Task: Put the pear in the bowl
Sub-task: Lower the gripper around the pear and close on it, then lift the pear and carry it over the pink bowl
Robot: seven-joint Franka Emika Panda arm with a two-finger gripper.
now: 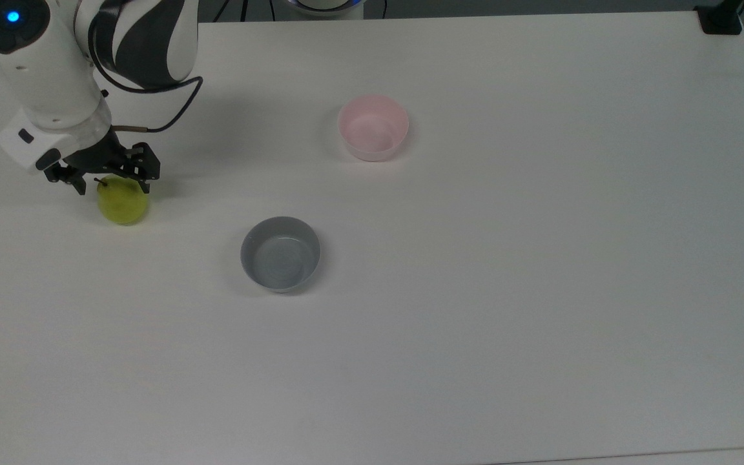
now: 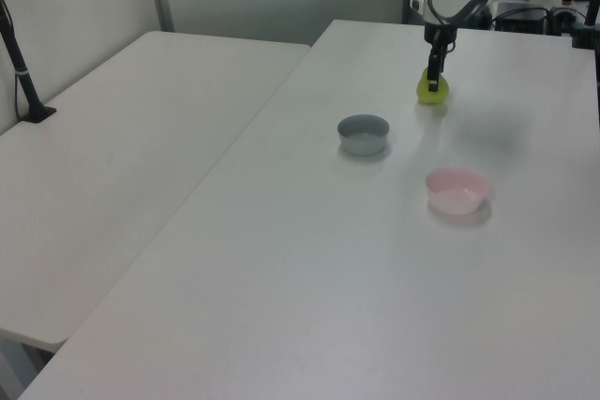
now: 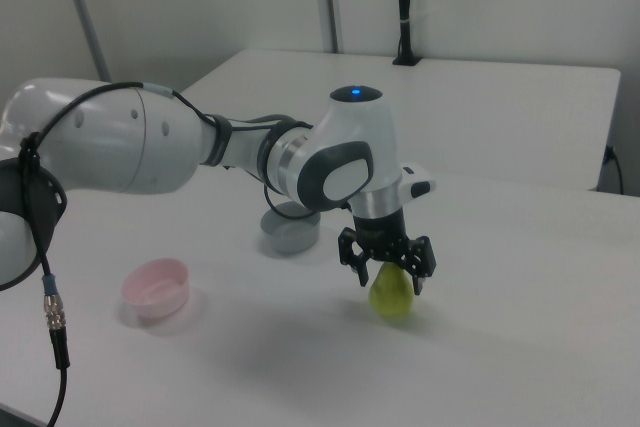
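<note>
The yellow-green pear (image 1: 124,205) (image 2: 432,93) (image 3: 392,296) stands upright on the white table near the top view's left edge. My gripper (image 1: 113,188) (image 2: 433,76) (image 3: 390,280) is open and lowered over the pear. One finger is on each side of the pear's upper part, and the stem sits between them. I cannot tell whether the fingers touch the pear. The pale pink bowl (image 1: 372,152) (image 2: 457,196) (image 3: 157,292) is empty, far off toward the top view's right of the pear.
An empty grey bowl (image 1: 280,278) (image 2: 363,143) (image 3: 289,238) stands between the pear and the pink bowl, nearer the top view's bottom. The arm (image 1: 55,71) reaches in from the top view's upper left. A second white table (image 2: 122,138) adjoins on the left view's left.
</note>
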